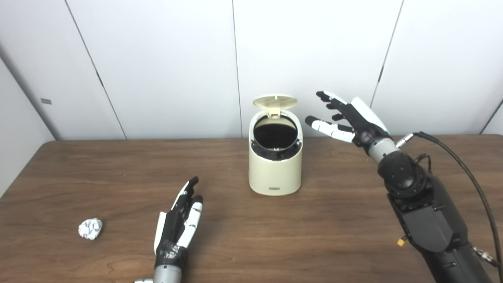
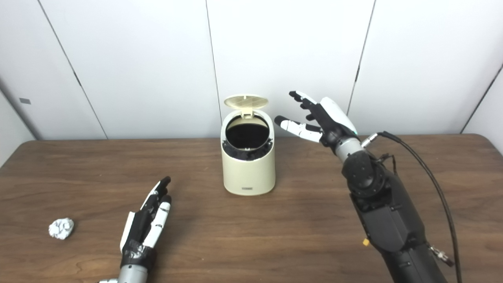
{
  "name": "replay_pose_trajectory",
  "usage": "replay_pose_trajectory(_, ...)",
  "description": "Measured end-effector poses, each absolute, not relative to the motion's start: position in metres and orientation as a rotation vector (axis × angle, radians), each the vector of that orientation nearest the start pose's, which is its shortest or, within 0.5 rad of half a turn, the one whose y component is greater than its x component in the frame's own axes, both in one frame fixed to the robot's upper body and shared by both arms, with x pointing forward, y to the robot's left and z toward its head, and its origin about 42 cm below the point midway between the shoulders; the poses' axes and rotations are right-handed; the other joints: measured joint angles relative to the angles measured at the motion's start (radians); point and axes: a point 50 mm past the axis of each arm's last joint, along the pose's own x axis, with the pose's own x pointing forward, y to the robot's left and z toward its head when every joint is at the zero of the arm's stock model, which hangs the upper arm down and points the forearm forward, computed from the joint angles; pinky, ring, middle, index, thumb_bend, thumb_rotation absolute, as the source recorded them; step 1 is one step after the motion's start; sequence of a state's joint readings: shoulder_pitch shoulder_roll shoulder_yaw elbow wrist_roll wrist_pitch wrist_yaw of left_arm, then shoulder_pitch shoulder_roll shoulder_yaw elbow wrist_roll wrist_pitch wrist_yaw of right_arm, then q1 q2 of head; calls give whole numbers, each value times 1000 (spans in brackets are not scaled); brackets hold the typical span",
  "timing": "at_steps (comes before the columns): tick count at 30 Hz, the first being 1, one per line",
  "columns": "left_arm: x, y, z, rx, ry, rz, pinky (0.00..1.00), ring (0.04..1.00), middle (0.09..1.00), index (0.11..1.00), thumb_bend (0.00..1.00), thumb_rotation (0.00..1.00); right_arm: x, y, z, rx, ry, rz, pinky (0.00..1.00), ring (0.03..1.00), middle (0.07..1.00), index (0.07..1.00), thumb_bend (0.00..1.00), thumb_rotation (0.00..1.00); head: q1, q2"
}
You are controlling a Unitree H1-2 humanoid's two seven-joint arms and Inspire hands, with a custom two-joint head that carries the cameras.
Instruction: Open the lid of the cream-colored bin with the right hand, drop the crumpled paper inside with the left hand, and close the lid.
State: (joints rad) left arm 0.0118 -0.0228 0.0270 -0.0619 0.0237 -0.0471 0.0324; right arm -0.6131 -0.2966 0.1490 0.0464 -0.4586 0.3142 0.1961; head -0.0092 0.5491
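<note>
On the brown wooden table (image 1: 353, 243) we see the cream-colored bin (image 1: 275, 173) standing upright near the middle, close to the far edge and the white panelled wall (image 1: 165, 67). Its lid (image 1: 275, 101) is swung up and back on its hinge, standing almost on edge above the rear of the rim, so the dark round opening (image 1: 274, 135) faces up and toward us.

Our right robot hand (image 1: 347, 122) hovers in the air just to the right of the bin, level with its top. It is released: fingers spread and stretched toward the lid, thumb held apart below them, and nothing is in its grasp. It does not touch the bin or the lid; a clear gap shows between the fingertips and the lid's edge. A black cable (image 1: 463, 173) loops from the wrist along the right arm.

Our left robot hand (image 1: 178, 224) lies low over the near part of the table, left of the bin and well apart from it. It too is released, fingers straight and close together, pointing away from us, holding nothing.

The crumpled paper (image 1: 90, 228), a small white ball, rests on the table near the left front, to the left of the left robot hand and not touching it, far from the bin.
</note>
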Motion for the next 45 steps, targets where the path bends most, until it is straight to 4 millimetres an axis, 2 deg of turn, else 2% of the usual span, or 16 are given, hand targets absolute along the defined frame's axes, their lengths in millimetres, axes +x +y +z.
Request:
replay_pose_trajectory(7, 279, 214, 112, -15, -97, 58, 1000, 1000, 989, 944, 311, 629, 423, -235, 258, -717, -168, 126, 795, 887, 928, 914, 413, 765, -5, 8)
replay_pose_trajectory(14, 279, 216, 113, -25, -98, 56, 1000, 1000, 993, 948, 303, 624, 409, -251, 246, -623, -151, 67, 846, 902, 927, 903, 429, 880, -12, 14)
replay_pose_trajectory(18, 279, 217, 113, -32, -98, 56, 1000, 1000, 994, 954, 308, 619, 400, -259, 230, -540, -114, 43, 871, 905, 919, 897, 443, 929, -15, 21)
replay_pose_trajectory(21, 279, 219, 112, -42, -98, 59, 1000, 1000, 991, 957, 303, 617, 392, -262, 217, -445, -84, 31, 903, 923, 932, 899, 461, 923, -20, 28)
replay_pose_trajectory(25, 279, 220, 112, -52, -95, 61, 1000, 1000, 991, 956, 301, 609, 386, -266, 209, -315, -83, 39, 953, 963, 961, 919, 498, 944, -26, 32)
replay_pose_trajectory(27, 279, 221, 113, -51, -93, 59, 1000, 1000, 994, 963, 289, 607, 381, -269, 206, -277, -82, 45, 969, 973, 968, 929, 486, 929, -28, 35)
replay_pose_trajectory(31, 278, 225, 113, -44, -90, 54, 1000, 1000, 998, 968, 289, 601, 368, -271, 196, -237, -65, 61, 979, 974, 968, 939, 508, 906, -35, 51)
replay_pose_trajectory(35, 278, 228, 114, -64, -78, 53, 1000, 1000, 1000, 975, 311, 571, 358, -273, 183, -191, -35, 67, 999, 979, 973, 994, 557, 890, -40, 58)
replay_pose_trajectory(41, 277, 231, 114, -67, -81, 46, 1000, 1000, 1000, 987, 289, 575, 352, -274, 176, -128, -29, 44, 992, 977, 983, 988, 557, 904, -48, 75)
replay_pose_trajectory(45, 277, 233, 115, -66, -81, 40, 1000, 1000, 1000, 990, 269, 586, 346, -277, 170, -102, -16, 34, 999, 985, 987, 993, 570, 908, -52, 100)
